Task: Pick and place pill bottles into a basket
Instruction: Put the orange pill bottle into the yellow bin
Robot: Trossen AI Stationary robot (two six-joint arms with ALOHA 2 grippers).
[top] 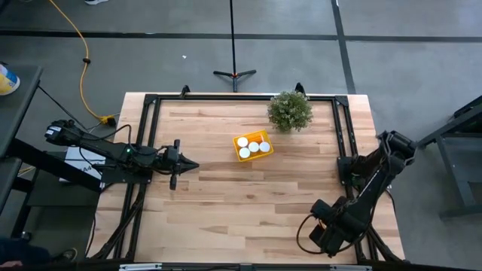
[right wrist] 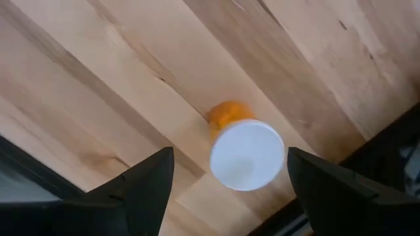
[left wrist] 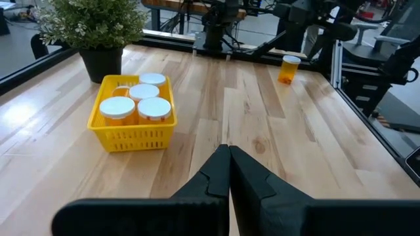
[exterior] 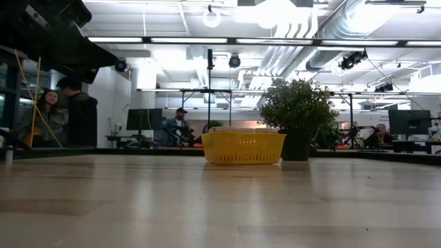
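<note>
The yellow basket stands on the table's far middle, beside a potted plant, with several white-capped pill bottles upright in it. One more pill bottle, orange with a white cap, stands alone on its base near the table's right edge. My right gripper hangs open above it, pointing down, one finger on either side and clear of the cap. In the high view the right arm hides that bottle. My left gripper waits shut at the table's left.
A bushy green plant in a dark pot stands just behind and to the right of the basket. A black frame rail runs along the table's right edge close to the lone bottle. Bare wood lies between the arms.
</note>
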